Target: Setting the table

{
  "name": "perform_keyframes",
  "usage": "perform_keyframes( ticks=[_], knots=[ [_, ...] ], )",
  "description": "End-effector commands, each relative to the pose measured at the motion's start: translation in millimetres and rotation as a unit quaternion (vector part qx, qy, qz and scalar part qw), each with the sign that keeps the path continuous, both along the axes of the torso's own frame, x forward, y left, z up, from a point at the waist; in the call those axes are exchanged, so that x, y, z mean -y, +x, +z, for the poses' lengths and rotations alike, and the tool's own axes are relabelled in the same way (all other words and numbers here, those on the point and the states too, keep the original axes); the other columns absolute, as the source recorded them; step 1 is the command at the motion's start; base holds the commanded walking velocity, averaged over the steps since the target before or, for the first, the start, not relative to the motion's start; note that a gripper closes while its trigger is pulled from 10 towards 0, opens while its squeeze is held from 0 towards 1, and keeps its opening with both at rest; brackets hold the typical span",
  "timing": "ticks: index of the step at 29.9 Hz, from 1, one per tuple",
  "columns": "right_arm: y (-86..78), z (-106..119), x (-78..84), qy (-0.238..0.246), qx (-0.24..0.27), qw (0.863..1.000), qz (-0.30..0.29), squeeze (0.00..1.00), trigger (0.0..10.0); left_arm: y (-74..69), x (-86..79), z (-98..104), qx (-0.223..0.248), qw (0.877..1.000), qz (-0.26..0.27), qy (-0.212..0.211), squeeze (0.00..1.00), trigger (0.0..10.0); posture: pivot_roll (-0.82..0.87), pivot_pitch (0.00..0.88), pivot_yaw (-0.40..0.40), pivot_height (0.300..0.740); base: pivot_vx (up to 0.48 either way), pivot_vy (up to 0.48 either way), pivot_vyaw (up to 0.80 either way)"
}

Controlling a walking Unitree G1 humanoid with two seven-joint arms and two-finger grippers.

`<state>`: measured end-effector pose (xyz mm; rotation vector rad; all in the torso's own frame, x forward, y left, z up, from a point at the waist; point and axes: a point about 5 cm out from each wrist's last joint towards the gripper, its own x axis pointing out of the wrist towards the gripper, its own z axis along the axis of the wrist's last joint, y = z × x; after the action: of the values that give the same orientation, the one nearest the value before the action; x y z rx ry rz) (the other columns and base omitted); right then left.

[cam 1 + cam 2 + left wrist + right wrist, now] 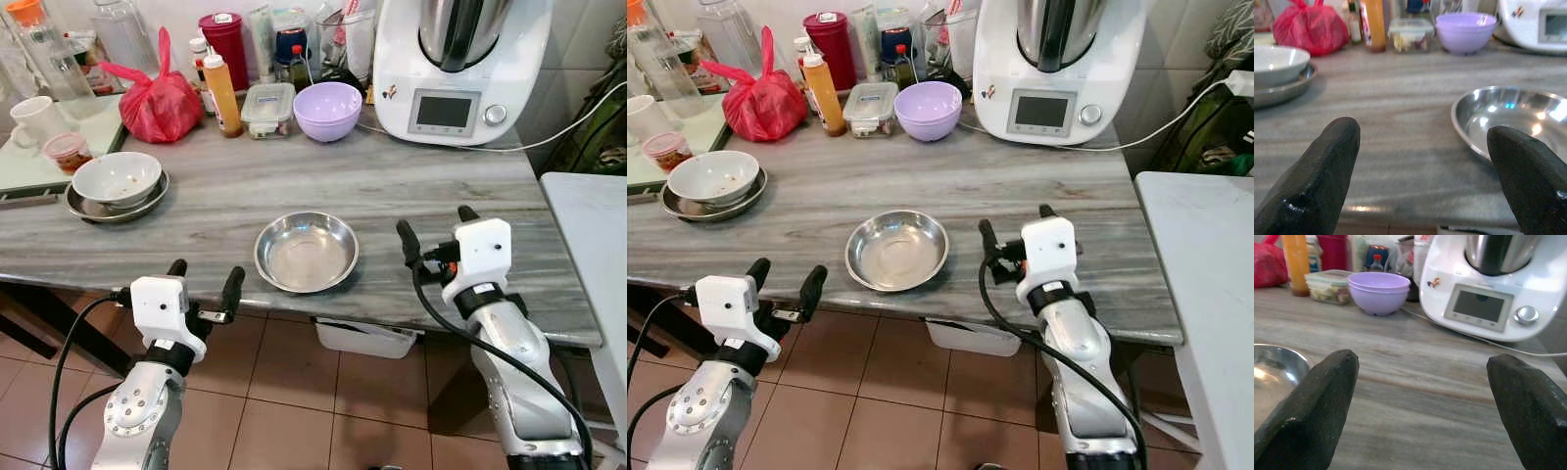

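Gleaming round steel bowl (306, 252) on veined countertop (245, 186).

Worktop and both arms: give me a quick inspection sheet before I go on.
Surface: grey marbled worktop, bare in the middle.
Job's things: steel bowl near the front edge, empty; white bowl sitting in a steel plate at the left; purple bowl at the back.
Clutter: red bag, orange bottle, lidded food box, white kitchen machine, jars along the wall.
Grippers: left gripper off the front edge, jaws open, holding nothing; right gripper over the worktop right of the steel bowl, jaws open, holding nothing.
Cables: white cord running from the machine to the right.
Surroundings: tiled floor; white side table at the right.
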<state>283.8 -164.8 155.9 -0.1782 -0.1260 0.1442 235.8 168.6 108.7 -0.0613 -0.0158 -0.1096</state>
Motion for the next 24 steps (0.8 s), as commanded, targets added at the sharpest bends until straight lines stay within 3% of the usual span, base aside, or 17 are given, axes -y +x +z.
perform_keyframes(
  ticks=[1,8,15,24],
  knots=[
    [-1.8,5,-2.4,0.002,0.001,1.000,0.001,0.00,10.0,1.9,-5.5,-6,-0.014,1.000,0.021,0.000,0.00,10.0,-0.09,0.075,0.084,0.740,0.000,0.000,-0.74],
    [-2.7,3,-6.5,0.002,-0.010,1.000,0.008,0.00,10.0,6.8,-5.5,-6,-0.014,0.999,0.039,-0.012,0.00,10.0,-0.09,0.062,0.070,0.740,0.000,0.000,-0.74],
    [-3.3,2,-15.9,0.015,-0.015,0.999,0.024,0.00,10.0,4.9,-7.4,-8,-0.020,0.998,0.054,0.016,0.00,10.0,-0.08,0.057,0.067,0.740,0.000,0.000,-0.74],
    [-5.5,0,-19.7,0.012,-0.019,0.999,0.034,0.00,10.0,2.5,-9.2,-10,-0.028,0.997,0.062,0.020,0.00,10.0,-0.07,0.069,0.066,0.740,0.000,0.000,0.00]
  ],
)
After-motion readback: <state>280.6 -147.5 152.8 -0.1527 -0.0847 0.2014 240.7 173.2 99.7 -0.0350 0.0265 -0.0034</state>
